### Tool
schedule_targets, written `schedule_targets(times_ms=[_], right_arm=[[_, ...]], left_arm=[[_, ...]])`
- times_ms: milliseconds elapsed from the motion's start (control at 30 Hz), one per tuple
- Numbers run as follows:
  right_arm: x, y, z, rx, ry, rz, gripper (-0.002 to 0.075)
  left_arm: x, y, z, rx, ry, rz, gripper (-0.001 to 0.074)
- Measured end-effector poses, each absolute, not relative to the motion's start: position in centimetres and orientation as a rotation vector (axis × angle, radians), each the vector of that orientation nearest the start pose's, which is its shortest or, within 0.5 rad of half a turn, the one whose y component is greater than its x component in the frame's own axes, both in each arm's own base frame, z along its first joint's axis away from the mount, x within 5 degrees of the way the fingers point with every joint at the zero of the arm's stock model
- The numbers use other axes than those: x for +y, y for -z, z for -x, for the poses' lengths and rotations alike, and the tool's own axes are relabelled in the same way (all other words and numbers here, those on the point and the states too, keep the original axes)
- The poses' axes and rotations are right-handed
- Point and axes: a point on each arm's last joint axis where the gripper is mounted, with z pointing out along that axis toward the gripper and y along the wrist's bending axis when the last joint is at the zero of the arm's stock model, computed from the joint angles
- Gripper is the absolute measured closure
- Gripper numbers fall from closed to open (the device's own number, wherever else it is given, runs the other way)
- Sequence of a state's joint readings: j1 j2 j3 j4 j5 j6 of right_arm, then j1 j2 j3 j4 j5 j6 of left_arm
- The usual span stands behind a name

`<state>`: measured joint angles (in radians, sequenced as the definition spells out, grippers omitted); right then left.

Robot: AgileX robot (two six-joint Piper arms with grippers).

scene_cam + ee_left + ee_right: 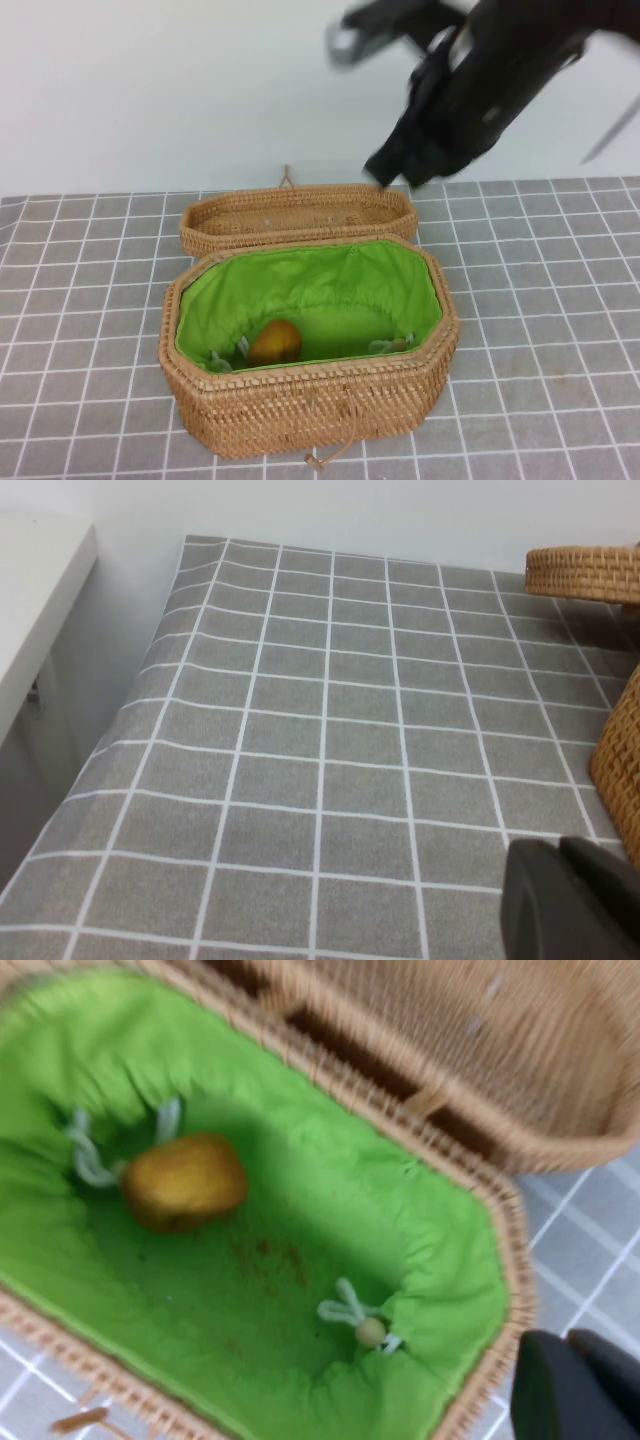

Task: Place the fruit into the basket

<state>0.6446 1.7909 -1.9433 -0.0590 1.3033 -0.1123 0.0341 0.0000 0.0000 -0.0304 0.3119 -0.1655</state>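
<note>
The fruit (275,342) is orange-yellow shading to brown and lies inside the basket (310,400) on the green lining, toward its left end. It also shows in the right wrist view (185,1182), with the basket's rim (505,1260) around it. My right gripper (388,172) hangs in the air above the basket's back right, over the lid, shut and empty; its tips show in the right wrist view (565,1345). My left gripper (560,852) is shut and empty, low over the cloth to the left of the basket (622,760). It is outside the high view.
The shallow unlined wicker lid (298,213) lies right behind the basket, and its end shows in the left wrist view (585,572). A grey checked cloth (90,300) covers the table. A white ledge (35,590) stands beyond the cloth's left edge.
</note>
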Motion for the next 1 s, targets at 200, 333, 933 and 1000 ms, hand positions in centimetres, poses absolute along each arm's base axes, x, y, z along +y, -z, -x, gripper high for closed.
schedule_targets(times_ms=[200,333,933,1000], right_arm=[[19.3,-45.2,-26.5,2.31,-0.165,0.885,0.0728],[17.3,-46.8,-23.8,2.264,-0.19,0.839,0.0728],[12.6,-35.0,-17.5,2.401,-0.219,0.723,0.0729],[12.6,-34.3,-17.5,2.439,-0.207,0.731,0.0729]], left_arm=[[0.1,-18.5,-5.4,1.786,0.122,0.197,0.0738],[0.1,-18.5,-5.4,1.786,0.122,0.197,0.0738],[0.1,-18.5,-5.4,1.786,0.124,0.199,0.0738],[0.1,-18.5,-5.4,1.786,0.124,0.199,0.0738]])
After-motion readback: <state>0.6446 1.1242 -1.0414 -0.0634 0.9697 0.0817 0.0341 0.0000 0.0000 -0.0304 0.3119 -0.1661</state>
